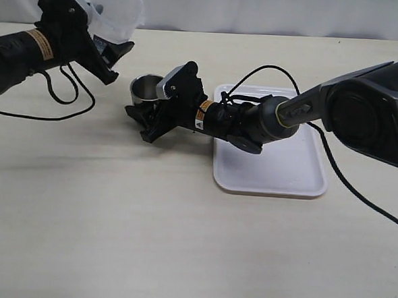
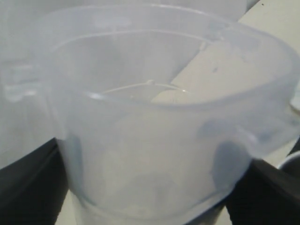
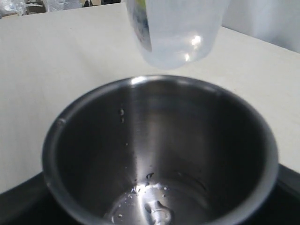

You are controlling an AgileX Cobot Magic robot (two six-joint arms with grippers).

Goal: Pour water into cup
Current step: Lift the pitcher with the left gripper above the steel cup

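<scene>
The steel cup [image 1: 146, 87] stands on the table left of the tray. My right gripper [image 1: 148, 113] reaches across the middle and is shut on it. In the right wrist view the cup [image 3: 93, 140] fills the frame, with a thin film of water and drops on its bottom. My left gripper [image 1: 103, 34] is shut on the clear plastic jug [image 1: 117, 9] and holds it raised above the table, up and to the left of the cup. The jug [image 2: 150, 117] fills the left wrist view, and its base [image 3: 173, 37] hangs beyond the cup's far rim.
A white tray [image 1: 279, 167] lies on the table to the right of the cup, under the right arm [image 1: 255, 119]. Black cables [image 1: 60, 93] trail from both arms. The pale table [image 1: 146, 240] stretches toward the front.
</scene>
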